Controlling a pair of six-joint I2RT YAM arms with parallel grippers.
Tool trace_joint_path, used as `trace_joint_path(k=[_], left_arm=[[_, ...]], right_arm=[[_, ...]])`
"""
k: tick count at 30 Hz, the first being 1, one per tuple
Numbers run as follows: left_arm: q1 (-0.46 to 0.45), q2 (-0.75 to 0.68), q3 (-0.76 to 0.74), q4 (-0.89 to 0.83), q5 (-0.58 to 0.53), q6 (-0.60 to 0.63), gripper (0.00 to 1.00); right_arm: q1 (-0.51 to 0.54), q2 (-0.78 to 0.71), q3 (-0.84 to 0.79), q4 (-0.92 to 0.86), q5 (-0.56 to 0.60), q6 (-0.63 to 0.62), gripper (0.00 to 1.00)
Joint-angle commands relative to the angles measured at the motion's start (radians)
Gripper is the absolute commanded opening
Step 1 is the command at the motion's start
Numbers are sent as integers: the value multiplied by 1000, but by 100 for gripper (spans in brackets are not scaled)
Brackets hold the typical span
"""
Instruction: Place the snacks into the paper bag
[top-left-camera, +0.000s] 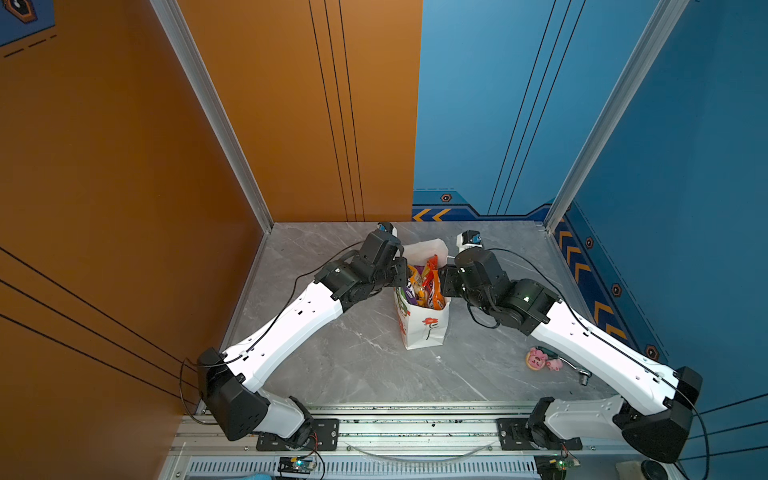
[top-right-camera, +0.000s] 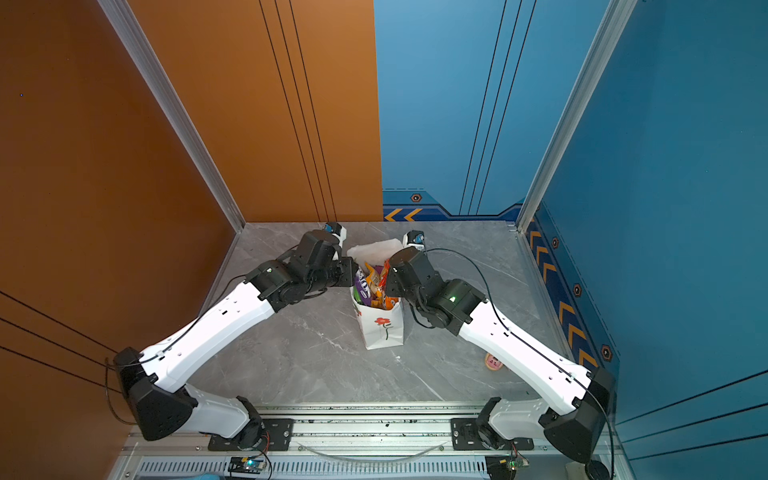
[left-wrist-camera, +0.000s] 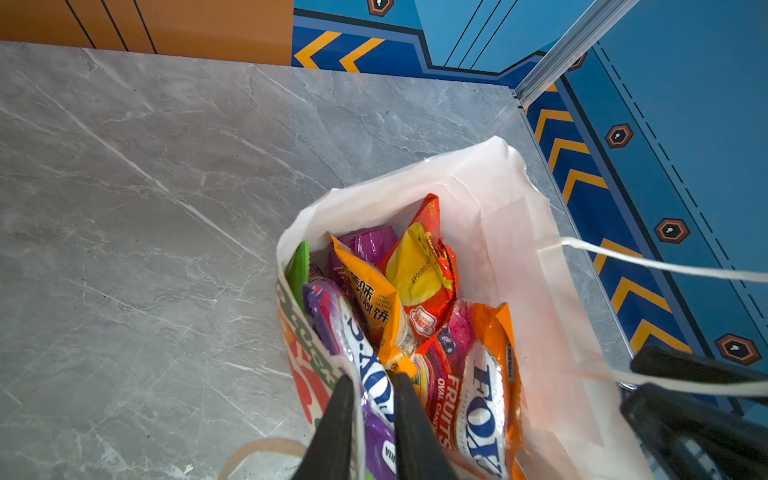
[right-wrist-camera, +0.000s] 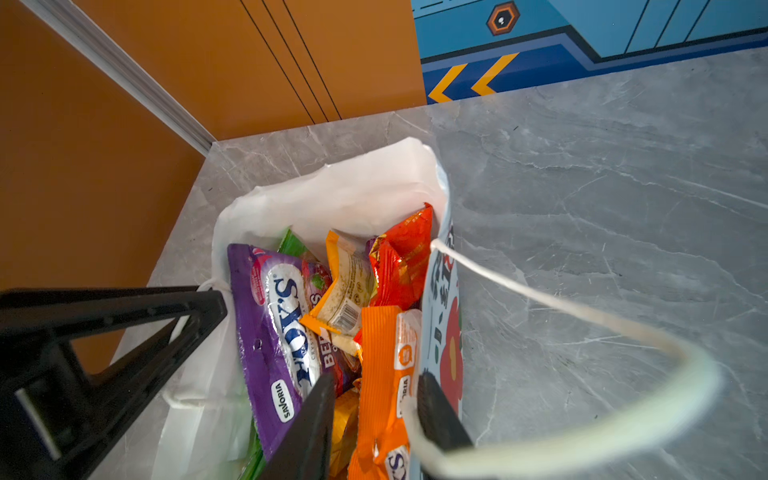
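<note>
The paper bag is seen standing upright near the middle of the grey marble table, with its mouth open. It is filled with the snacks. A purple candy packet is lodged against one wall and an orange candy packet against the opposite wall. A red packet is stood between them, and a green packet is tucked at the edge.

The left gripper is placed at the bag's left rim. Its jaws are parted a little, and the purple packet and the bag's edge are seen in the gap; no pinch can be made out.

The right gripper is set at the opposite rim. Its jaws are spread wider, astride the bag's wall and the orange packet. A white cord handle is seen arching out beside its outer finger.

Two pink pig toys are seen on the table to the right, well apart from the bag.
</note>
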Motion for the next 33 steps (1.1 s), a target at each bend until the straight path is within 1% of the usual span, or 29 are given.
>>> trace_joint_path(k=[1, 7, 10, 13, 18, 20, 24, 26, 27, 29, 30, 31, 32, 33], left_arm=[[4, -36, 2, 28, -16, -4, 29], [-9, -101, -4, 16, -54, 25, 52], [-9, -132, -11, -1, -81, 38, 60], [-7, -169, -28, -6, -107, 51, 67], [14, -227, -51, -15, -148, 76, 73], [24, -265, -70, -17, -185, 89, 83], [62, -359, -174, -11, -275, 98, 84], [82, -410, -246, 12, -320, 98, 85], [90, -440, -297, 38, -351, 97, 92], [102, -496, -393, 87, -424, 89, 97], [109, -526, -453, 119, -469, 88, 100], [119, -551, -505, 143, -507, 83, 98], [131, -579, -560, 165, -554, 77, 98], [145, -602, -610, 192, -598, 70, 98]], right_arm=[[-16, -17, 4, -2, 14, -6, 43], [-46, -68, 18, -26, 20, -47, 58], [-65, -104, 12, -26, 21, -68, 64], [-79, -139, 1, -26, 28, -88, 68], [-99, -202, -24, -26, 32, -145, 72], [-140, -237, -43, -29, 39, -182, 73], [-219, -341, -113, -20, 93, -250, 73], [-274, -401, -183, 24, 114, -274, 73], [-303, -438, -227, 57, 118, -281, 75], [-354, -489, -300, 116, 124, -287, 75], [-377, -508, -334, 133, 157, -268, 76], [-393, -521, -360, 137, 202, -236, 78], [-412, -534, -396, 142, 255, -194, 81], [-436, -547, -440, 162, 281, -163, 83]])
